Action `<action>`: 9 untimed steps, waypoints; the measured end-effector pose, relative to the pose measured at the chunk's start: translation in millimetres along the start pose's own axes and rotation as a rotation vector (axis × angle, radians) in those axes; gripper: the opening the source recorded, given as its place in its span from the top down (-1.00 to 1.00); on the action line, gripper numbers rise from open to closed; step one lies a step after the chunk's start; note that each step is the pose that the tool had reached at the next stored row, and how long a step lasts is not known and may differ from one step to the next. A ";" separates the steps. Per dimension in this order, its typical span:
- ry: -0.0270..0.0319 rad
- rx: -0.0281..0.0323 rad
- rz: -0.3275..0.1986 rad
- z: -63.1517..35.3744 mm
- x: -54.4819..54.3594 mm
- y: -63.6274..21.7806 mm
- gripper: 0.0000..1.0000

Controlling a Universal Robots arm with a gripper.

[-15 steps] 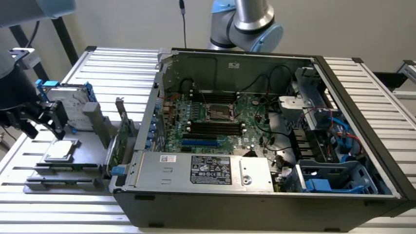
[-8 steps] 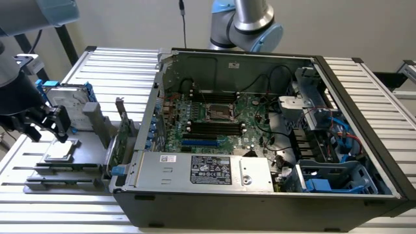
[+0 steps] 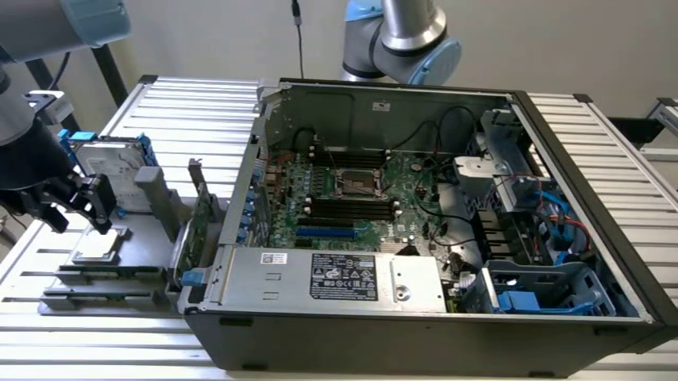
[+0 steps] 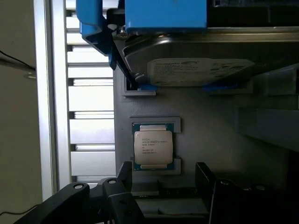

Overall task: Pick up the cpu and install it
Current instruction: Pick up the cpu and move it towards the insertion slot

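Note:
The cpu (image 3: 95,253) is a small flat square chip with a silver-grey top. It lies in a recess of the grey holder (image 3: 106,278) at the exterior view's left. In the wrist view the cpu (image 4: 153,147) sits in a green-rimmed frame, printed side up. My gripper (image 3: 76,219) hangs just above it, black fingers (image 3: 101,208) spread and nothing between them. In the wrist view the gripper (image 4: 163,184) stands open, with the chip a little beyond the fingertips (image 4: 125,179).
An open computer case (image 3: 551,127) fills the middle, its motherboard socket (image 3: 355,184) uncovered. A silver power supply (image 3: 339,276) with a black label sits at the case front. A hard drive with blue rails (image 3: 106,159) stands behind the cpu, hard drive (image 4: 196,70) close to the gripper.

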State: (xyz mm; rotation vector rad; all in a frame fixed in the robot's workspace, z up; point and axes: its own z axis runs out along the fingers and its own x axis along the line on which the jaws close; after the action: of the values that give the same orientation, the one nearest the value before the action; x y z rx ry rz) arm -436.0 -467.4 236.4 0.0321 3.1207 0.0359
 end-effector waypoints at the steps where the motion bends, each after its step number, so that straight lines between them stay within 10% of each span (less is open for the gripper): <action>1: 0.0001 0.0000 0.000 0.0 0.0 0.0 -0.31; 9: 0.0002 0.0002 0.000 0.3 0.0 0.0 -0.47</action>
State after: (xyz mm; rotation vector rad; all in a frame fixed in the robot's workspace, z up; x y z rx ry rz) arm -436.0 -467.4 236.1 0.0321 3.1209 0.0356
